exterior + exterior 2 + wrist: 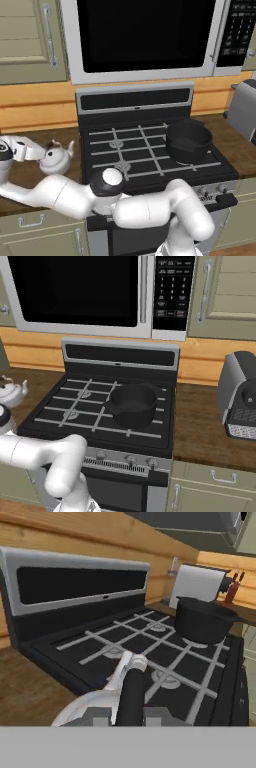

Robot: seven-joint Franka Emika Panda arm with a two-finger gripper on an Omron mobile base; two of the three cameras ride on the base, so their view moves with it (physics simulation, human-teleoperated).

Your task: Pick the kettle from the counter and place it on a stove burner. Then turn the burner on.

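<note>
Closest in: kettle (90, 707), glossy body low under the hand, dark arched handle (132, 694) running up between the jaws. Jaws set either side of that handle, slightly apart; cannot tell whether already clamped on it or only bracketing it. Approached from the side at the handle, presumably because the rounded body offers nothing to pinch. Spout (124, 671) aimed toward the stove (60, 657), so already facing the way of travel. Over the table (30, 687) just left of the stove's edge; cannot tell if resting or just lifted. Likely step: secure the hold, then raise and carry right. First obstacle, the raised stove rim and the grate bars, so needs height before any sideways move. Next out, the near left burner (165, 679), bare and the shortest reach; the rear left one bare too. Further right, black pot (202, 619) filling the right side of the cooktop, well apart from the left burners, leaving fair room to set down without a bump. Along the front edge, knobs (131, 459), to be reached afterward, below the arm's folded elbow. Beyond, back panel (80, 582) as the far limit, coffee machine on the right table, and microwave (145, 35) overhead capping how high to lift.
</note>
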